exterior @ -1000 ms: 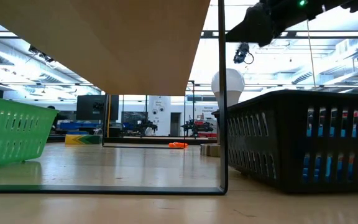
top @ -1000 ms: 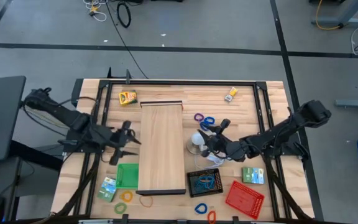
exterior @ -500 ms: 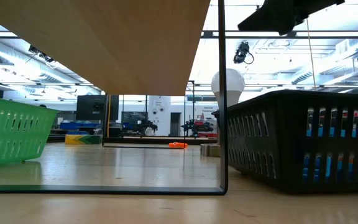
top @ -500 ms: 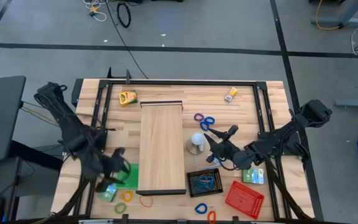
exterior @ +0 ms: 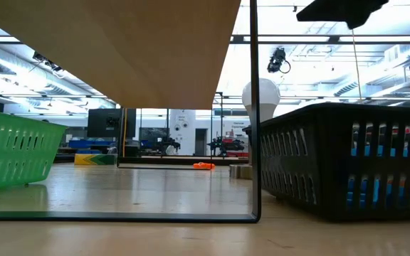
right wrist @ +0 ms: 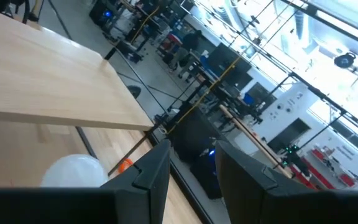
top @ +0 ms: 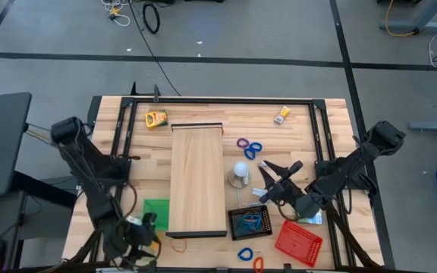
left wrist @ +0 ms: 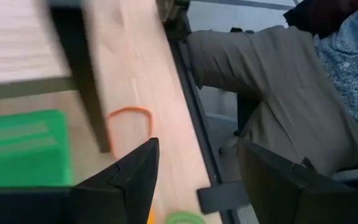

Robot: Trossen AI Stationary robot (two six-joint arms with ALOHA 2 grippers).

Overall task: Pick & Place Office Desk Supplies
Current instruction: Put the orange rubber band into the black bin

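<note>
The desk supplies lie scattered. Purple and blue loops (top: 247, 146) are right of the long board (top: 198, 178). A blue loop (top: 245, 254) and an orange loop (top: 258, 264) lie at the near edge. A yellow box (top: 155, 119) and a small yellow item (top: 281, 115) sit at the far side. My left gripper (top: 147, 227) hovers open over the near left corner, beside the green tray (top: 158, 208); its wrist view shows an orange band (left wrist: 129, 124) on the table ahead of its open fingers (left wrist: 135, 174). My right gripper (top: 279, 173) stands open in the air, right of a white bulb (top: 240, 173), holding nothing.
A black mesh tray (top: 250, 221) with blue loops and a red tray (top: 298, 241) stand near right. A green box (top: 312, 218) lies under my right arm. A person's trousered leg (left wrist: 278, 81) shows just beyond the table's near edge (left wrist: 191, 124).
My left gripper has swung from the table's left middle toward the near edge, sinking and rolling as it went, and now hangs over the near left corner. My right gripper has drifted toward the right edge, away from the white bulb. Nothing on the table has moved.
</note>
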